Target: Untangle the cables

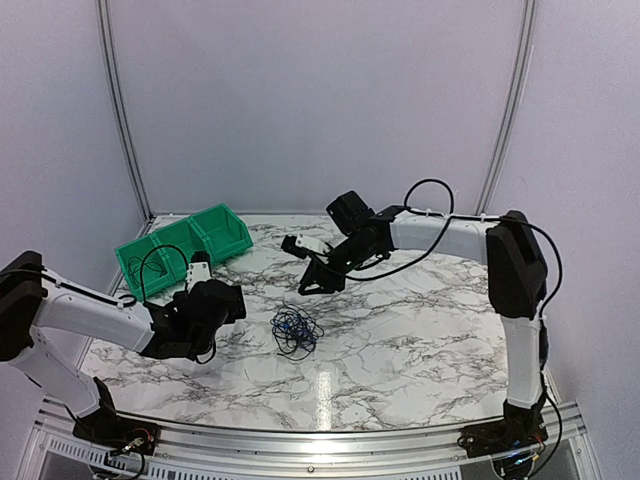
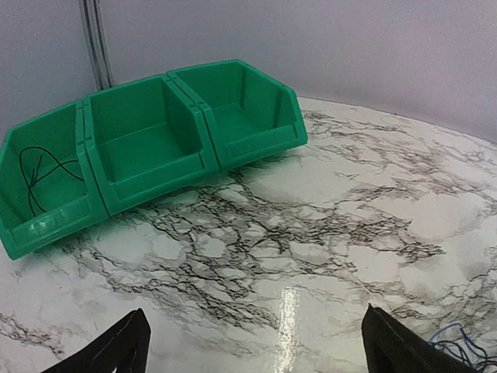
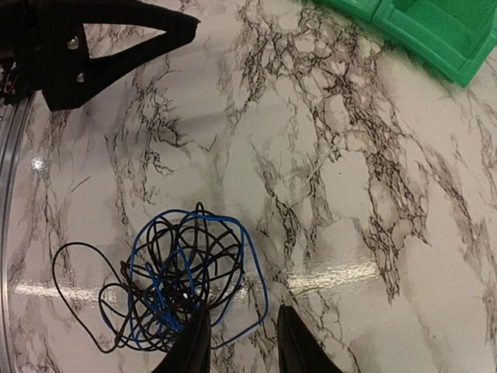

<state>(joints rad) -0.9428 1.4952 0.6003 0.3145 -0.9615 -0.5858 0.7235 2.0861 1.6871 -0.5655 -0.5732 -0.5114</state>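
Observation:
The cables point(image 1: 295, 331) lie as a small knot of thin blue and black wires on the marble table, between the two arms. In the right wrist view the knot point(image 3: 175, 280) sits just left of my right gripper point(image 3: 245, 346). Its jaws stand a little apart with nothing clamped, and one blue loop lies on the table below the gap. From above, the right gripper point(image 1: 312, 283) hangs over the table behind the knot. My left gripper point(image 2: 260, 350) is wide open over bare marble, left of the knot point(image 2: 460, 343). One thin black cable point(image 2: 36, 168) lies in the leftmost bin.
A row of three green bins point(image 1: 185, 245) stands at the back left of the table point(image 1: 420, 340); the same bins point(image 2: 155, 140) fill the left wrist view's upper left. The left arm's black fingers point(image 3: 101, 47) show at the top left of the right wrist view.

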